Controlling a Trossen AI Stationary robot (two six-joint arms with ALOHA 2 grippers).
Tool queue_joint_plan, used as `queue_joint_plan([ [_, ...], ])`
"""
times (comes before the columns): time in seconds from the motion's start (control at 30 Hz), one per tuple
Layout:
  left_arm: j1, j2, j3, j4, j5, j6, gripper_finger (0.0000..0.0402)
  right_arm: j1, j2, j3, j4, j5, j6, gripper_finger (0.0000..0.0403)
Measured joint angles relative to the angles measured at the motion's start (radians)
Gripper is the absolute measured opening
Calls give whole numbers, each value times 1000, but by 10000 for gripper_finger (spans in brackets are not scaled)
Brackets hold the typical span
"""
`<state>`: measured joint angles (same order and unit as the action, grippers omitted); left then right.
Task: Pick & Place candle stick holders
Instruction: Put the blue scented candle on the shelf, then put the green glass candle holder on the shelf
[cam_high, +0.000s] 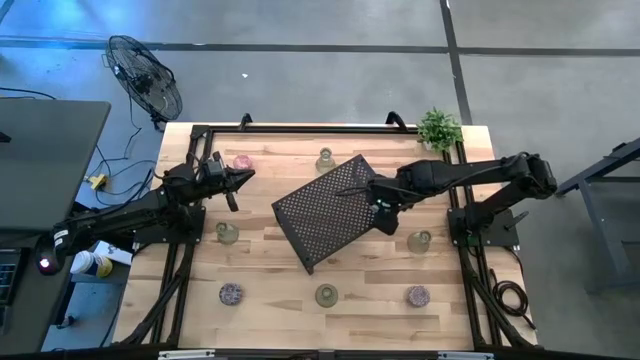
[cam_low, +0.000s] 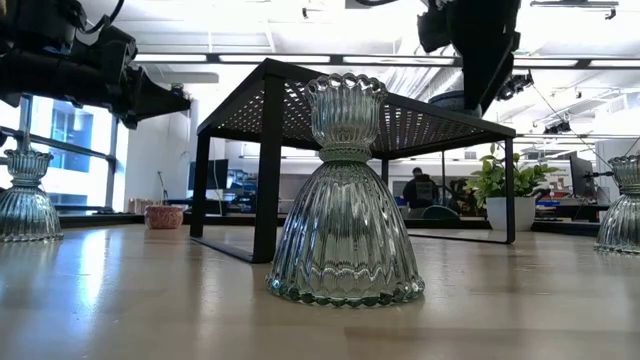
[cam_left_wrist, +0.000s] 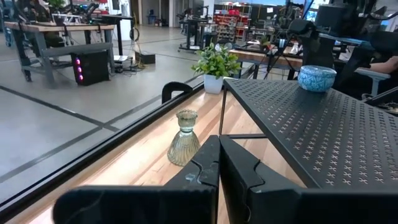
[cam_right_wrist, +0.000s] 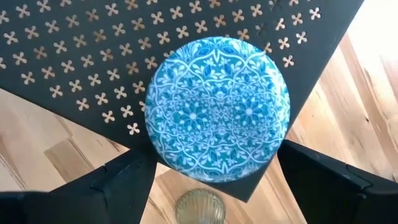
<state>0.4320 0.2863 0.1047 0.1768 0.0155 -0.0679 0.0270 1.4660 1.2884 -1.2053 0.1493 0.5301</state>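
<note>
Candle holders: blue patterned one (cam_right_wrist: 217, 110) on the black mesh tray (cam_high: 330, 212), at the tray corner nearest the right edge of the table (cam_high: 270, 285), sitting between the fingers of the right gripper (cam_right_wrist: 214, 180). Fingers spread wide either side of it, no contact visible. Same holder visible in the left wrist view (cam_left_wrist: 316, 78) on the tray top.

Others on the bare wood:
- clear-green (cam_high: 324, 160) near the far edge, upright, just behind the tray
- pink-topped (cam_high: 242, 162) toward the far left corner, just behind the left gripper (cam_high: 240, 178)
- clear-green (cam_high: 228, 233) near the left edge, mid-table
- clear-green (cam_high: 419, 241) near the right edge, beside the tray
- mottled (cam_high: 231, 294), clear-green (cam_high: 326, 295), mottled (cam_high: 417, 295) in a row along the near edge, well apart

Tray turned at an angle, mid-table, standing on legs.

Left gripper held above the table near the far left corner, fingers pressed together, nothing between them.

Potted plant (cam_high: 439, 128) at the far right corner.
</note>
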Motion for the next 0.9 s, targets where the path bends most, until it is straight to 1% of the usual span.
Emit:
queue_joint_plan([
  [0.17,0,0,0,-5,1,-15,0,0,-16,0,-25,-8,-7,323],
  [0.33,0,0,0,-8,2,-15,0,-22,-53,0,-101,-134,-3,321],
  [0.4,0,0,0,-7,2,-15,0,-26,-73,0,-144,-130,-8,313],
  [0.47,0,0,0,-7,3,-15,0,-27,-105,0,-192,-80,-19,297],
  [0.53,0,0,0,-7,3,-15,0,-27,-161,-23,-182,-19,-42,270],
  [0.6,0,0,0,-7,3,-15,0,-38,-235,-74,-121,-1,-71,234],
  [0.67,0,0,0,-7,3,-15,0,-60,-323,-149,-19,4,-106,187],
  [0.77,0,0,0,-6,3,-15,0,-105,-465,-293,164,52,-161,108],
  [0.87,0,1,0,-2,3,-15,0,-171,-587,-455,415,84,-247,28],
  [0.9,0,2,0,-1,3,-15,0,-196,-618,-510,505,81,-282,14],
])
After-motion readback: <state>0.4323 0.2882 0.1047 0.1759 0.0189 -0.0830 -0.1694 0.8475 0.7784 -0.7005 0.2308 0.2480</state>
